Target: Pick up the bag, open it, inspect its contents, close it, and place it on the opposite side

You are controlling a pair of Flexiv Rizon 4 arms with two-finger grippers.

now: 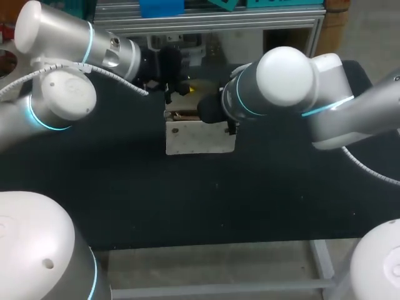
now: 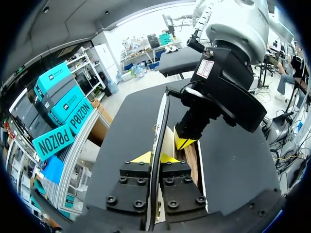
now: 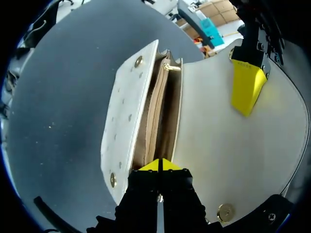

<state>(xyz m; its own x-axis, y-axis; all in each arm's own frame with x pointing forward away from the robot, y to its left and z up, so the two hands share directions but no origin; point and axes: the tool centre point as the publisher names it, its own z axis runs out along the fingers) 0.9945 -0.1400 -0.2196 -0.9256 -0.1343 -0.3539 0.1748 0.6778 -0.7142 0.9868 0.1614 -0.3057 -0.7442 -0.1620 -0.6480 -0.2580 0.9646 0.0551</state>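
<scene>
black tabletop (image 1: pixel 125 187), white bag (image 1: pixel 200 139) open, left hand (image 2: pixel 155 158) clamped on flap (image 3: pixel 228 145), right hand (image 3: pixel 160 165) pinching bag rim

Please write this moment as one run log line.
bag: open | left claw: shut on flap | right claw: shut on bag's end | stage: inspection

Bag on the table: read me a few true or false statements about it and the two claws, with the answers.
1. The bag is open, its flap lifted away from the mouth. True.
2. The left claw is shut on the flap's edge. True.
3. The bag is black outside. False: it is white.
4. The right claw is well clear of the bag. False: it is at one end of the bag's open mouth.
5. The bag sits on a bare wooden table. False: the table has a black top.
</scene>
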